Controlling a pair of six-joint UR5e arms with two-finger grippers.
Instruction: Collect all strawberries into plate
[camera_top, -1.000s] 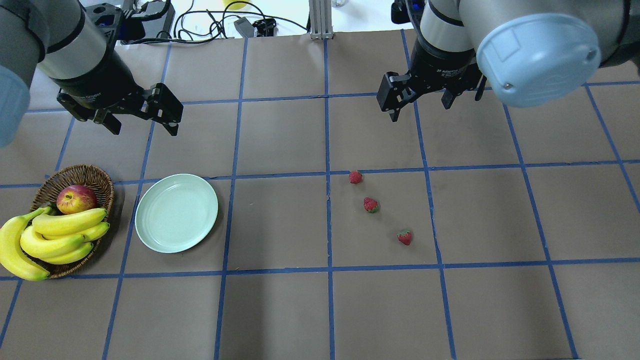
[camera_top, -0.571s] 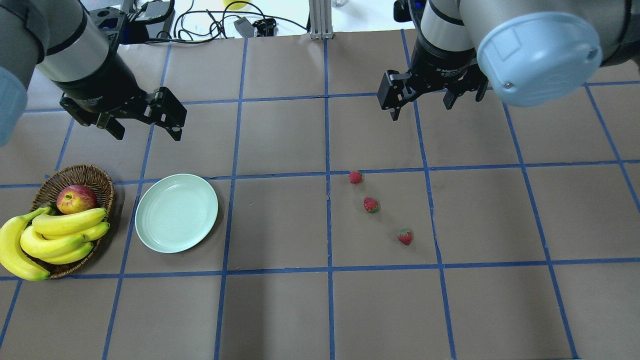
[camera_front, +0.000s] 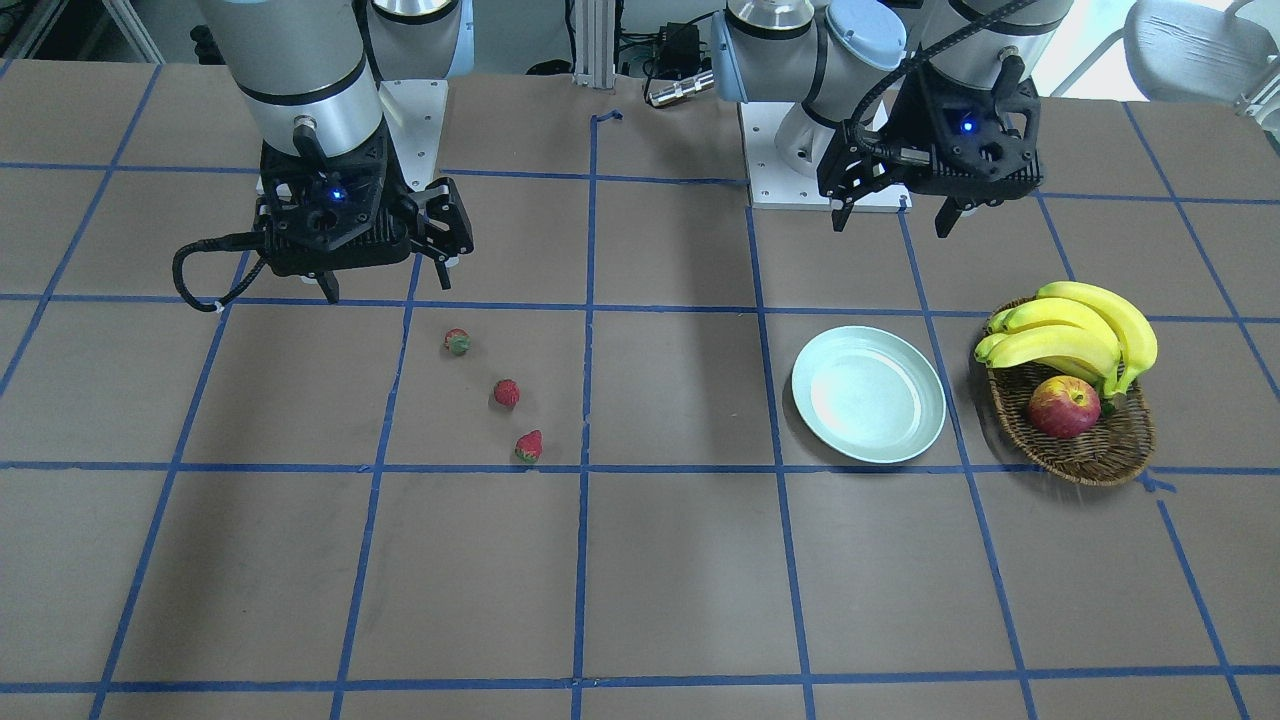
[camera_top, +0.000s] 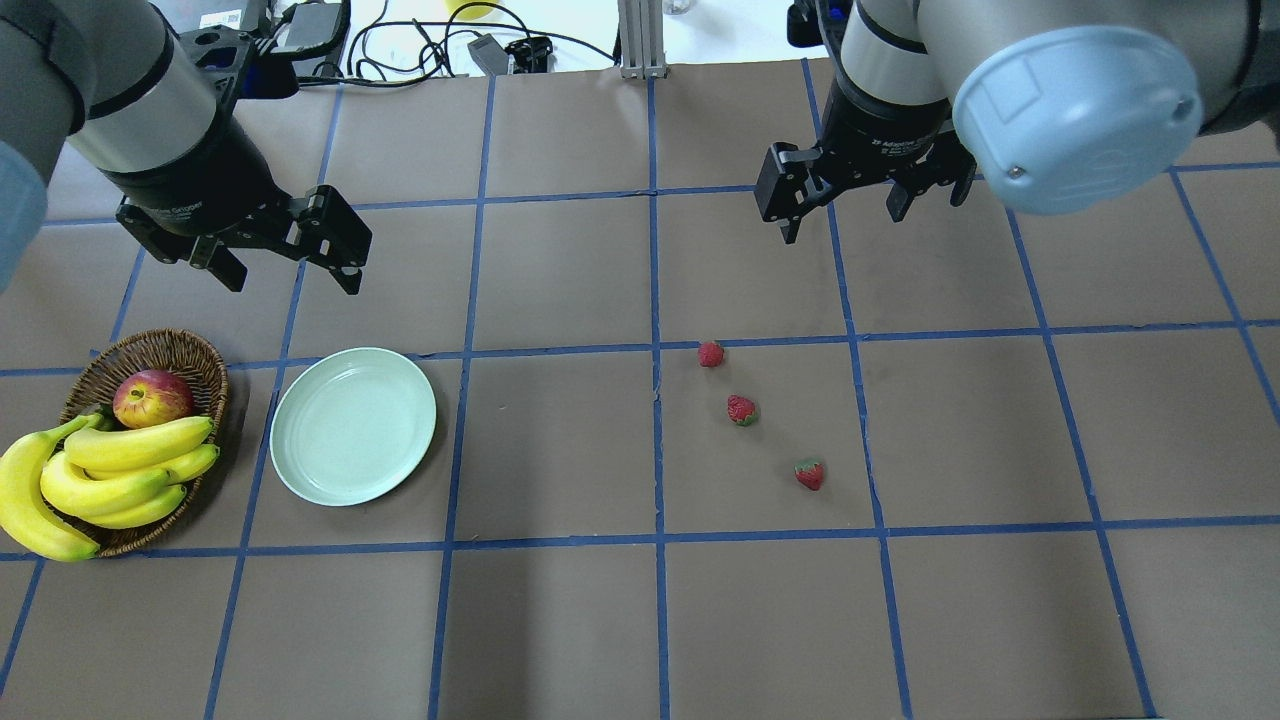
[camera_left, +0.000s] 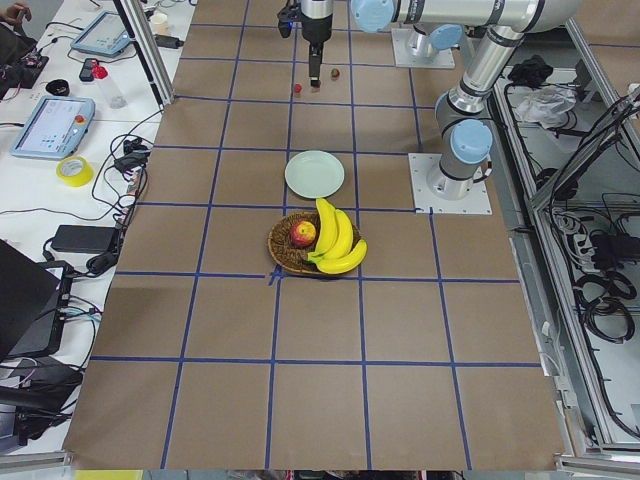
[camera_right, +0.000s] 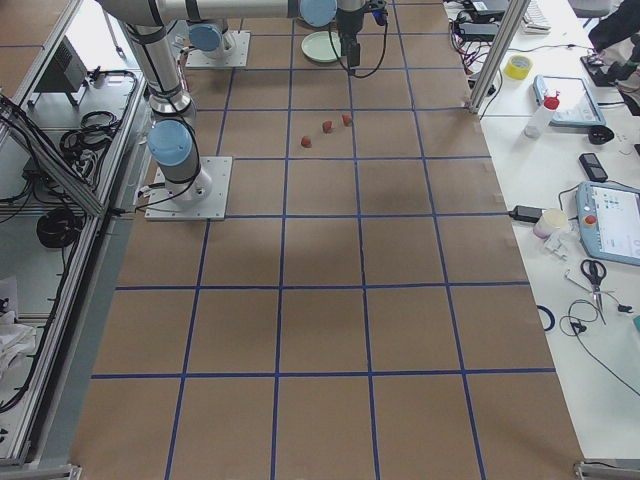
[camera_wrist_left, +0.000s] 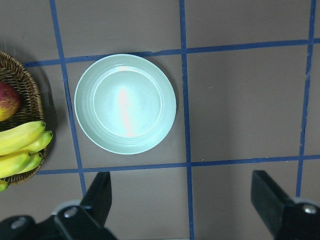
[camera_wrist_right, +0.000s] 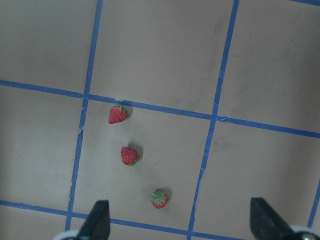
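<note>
- Front-facing view: three strawberries (camera_front: 506, 393) lie on the brown counter (camera_front: 680, 560), left of centre. They form a short slanting row, each apart from the next. Small, red, pitted skin; green caps show on the two end ones.
- Same view: right claw (camera_front: 385, 283) hangs at upper left above the row, fingers spread, released. Left claw (camera_front: 892, 225) hangs at upper right, also released, above the plate (camera_front: 868, 408).
- Plate: round, shallow, pale mint, glossy, raised rim. Just right of it sits a wicker basket (camera_front: 1095, 455) with bananas (camera_front: 1075, 330) and an apple (camera_front: 1063, 407).
- Overhead view: plate at centre-left, strawberries right of centre, well apart from it. The row runs down toward the lower right. Both claws sit in the upper part of the frame, fingers parted, gripping nothing.
- Left side view: plate mid-frame, basket just below it. Strawberries are tiny red specks near the top edge.
- Right side view: strawberries are three red dots at upper centre. Plate is at the top edge, partly hidden.
- Left wrist view: plate at upper left, with a bright streak across its glossy middle. The claw's fingers are at the bottom corners, wide apart.
- Right wrist view: all three strawberries are left of centre, and the lowest shows its green cap. Fingers are at the bottom corners, wide apart.
</note>
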